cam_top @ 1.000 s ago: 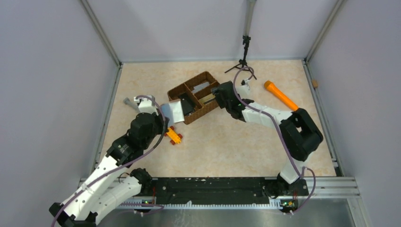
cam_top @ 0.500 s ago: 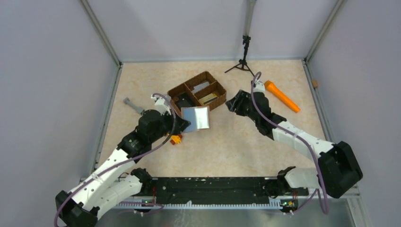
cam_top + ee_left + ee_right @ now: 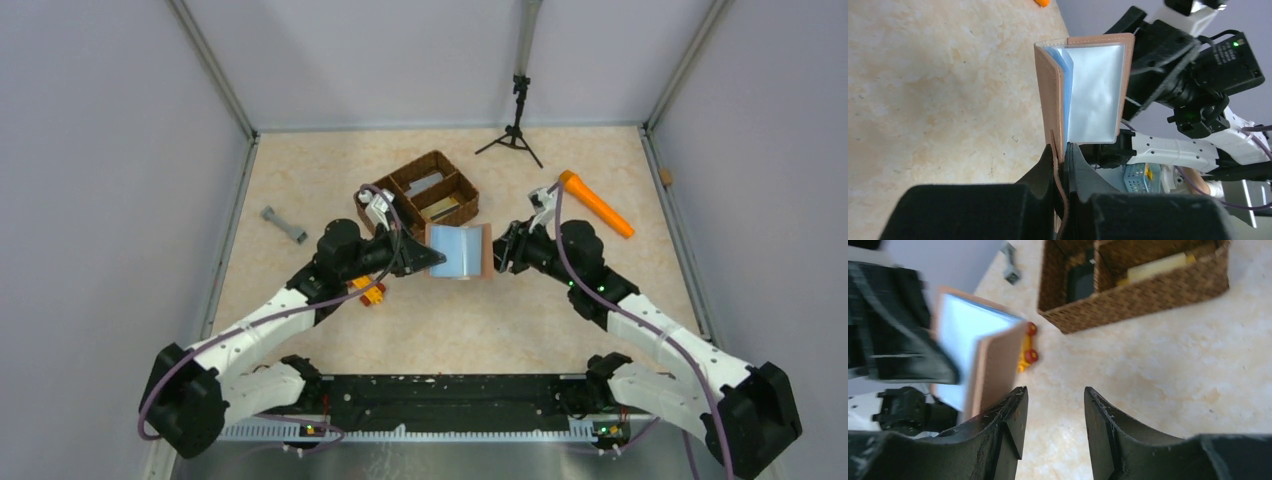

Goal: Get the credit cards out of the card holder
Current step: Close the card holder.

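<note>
Nearest the bases, the table (image 3: 520,325) lies bare and pale marbled between the two arms; a small orange toy car (image 3: 368,292) sits on it just under the left forearm; above the table, the left gripper (image 3: 430,260) is clamped narrow on one edge of the card holder (image 3: 458,252), holding it off the surface and opened like a book; in the left wrist view the jaws pinch the tan cover at its lower edge, and the pale blue-grey inside with a clear sleeve faces out; the right gripper (image 3: 503,255) stands just beside the holder's other tan edge, its claw partly open with only table showing in the gap; whether a finger (image 3: 1008,420) touches the flap cannot be told; behind the holder sits a brown woven basket (image 3: 420,190) with three compartments, dark and yellowish items inside; to the left lies a grey dumbbell-shaped piece (image 3: 284,224); to the right an orange stick (image 3: 595,203); farthest back stands a small black tripod (image 3: 515,130).
</note>
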Robot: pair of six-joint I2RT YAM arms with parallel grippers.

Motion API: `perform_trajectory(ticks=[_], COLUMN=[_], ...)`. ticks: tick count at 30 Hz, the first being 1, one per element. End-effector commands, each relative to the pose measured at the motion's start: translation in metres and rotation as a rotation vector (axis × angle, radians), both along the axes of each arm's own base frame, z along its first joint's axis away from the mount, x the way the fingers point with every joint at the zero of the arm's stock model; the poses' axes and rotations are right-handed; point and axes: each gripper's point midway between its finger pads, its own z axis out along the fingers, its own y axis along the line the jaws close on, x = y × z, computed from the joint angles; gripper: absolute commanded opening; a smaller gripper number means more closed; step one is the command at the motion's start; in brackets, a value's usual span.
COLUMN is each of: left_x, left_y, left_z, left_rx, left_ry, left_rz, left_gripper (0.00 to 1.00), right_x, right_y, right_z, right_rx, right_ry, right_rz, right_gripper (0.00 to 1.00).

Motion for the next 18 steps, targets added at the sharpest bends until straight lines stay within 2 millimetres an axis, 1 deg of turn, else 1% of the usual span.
perform_trajectory(ticks=[1,4,7,10,18], left_x=[-0.005,-0.003,-0.007,-0.012,-0.026], left_y=[-0.018,-0.024,-0.028,-0.031,-0.028], left_z=[0.024,0.025,0.035,0.044,0.062], left_rx=[-0.131,-0.171,-0.241,-0.283,-0.353], left_ry=[-0.042,-0.032,-0.042,-0.050,-0.094], left_rz=[-0.112,-0.137,-0.178,-0.221,-0.285], left_gripper=[0.00,0.00,0.00,0.00,0.00], right_x=[-0.021,-0.029,-0.033,-0.034,-0.037], right_y=[0.010,0.011,0.015,0.017,0.018], right_z=[0.048,0.049,0.044,0.044,0.049], right_rx=[0.122,0.141,0.133,0.143,0.184], right_ry=[-0.146,-0.144,-0.114,-0.107,-0.084], right_rz=[0.122,0.156,0.185,0.194,0.198], right_gripper=[0.46,0.48,0.49,0.49,0.50])
